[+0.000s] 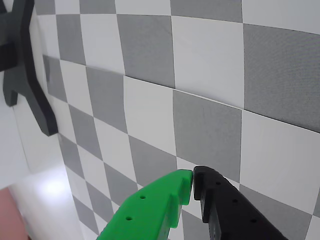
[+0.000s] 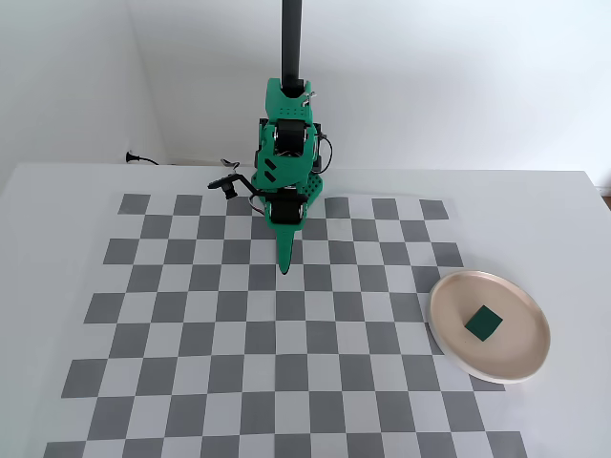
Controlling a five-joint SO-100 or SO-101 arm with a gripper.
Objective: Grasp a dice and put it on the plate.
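Observation:
In the fixed view the dark green dice (image 2: 483, 322) lies inside the pale pinkish-beige plate (image 2: 449, 315) at the right side of the checkerboard. My gripper (image 2: 284, 268) hangs far to the left of it, near the arm's base, pointing down over the board's upper middle. In the wrist view the gripper (image 1: 193, 176) shows a green finger and a black finger with tips touching, shut and empty. A blurred reddish area beyond the white table shows at the lower left corner of the wrist view. The dice is out of the wrist view.
The grey-and-white checkerboard mat (image 2: 191, 315) covers the white table. The green arm and its black post (image 2: 291, 38) stand at the board's back edge, with a cable (image 2: 143, 159) along the wall. A dark camera mount (image 1: 22, 65) shows at the wrist view's left.

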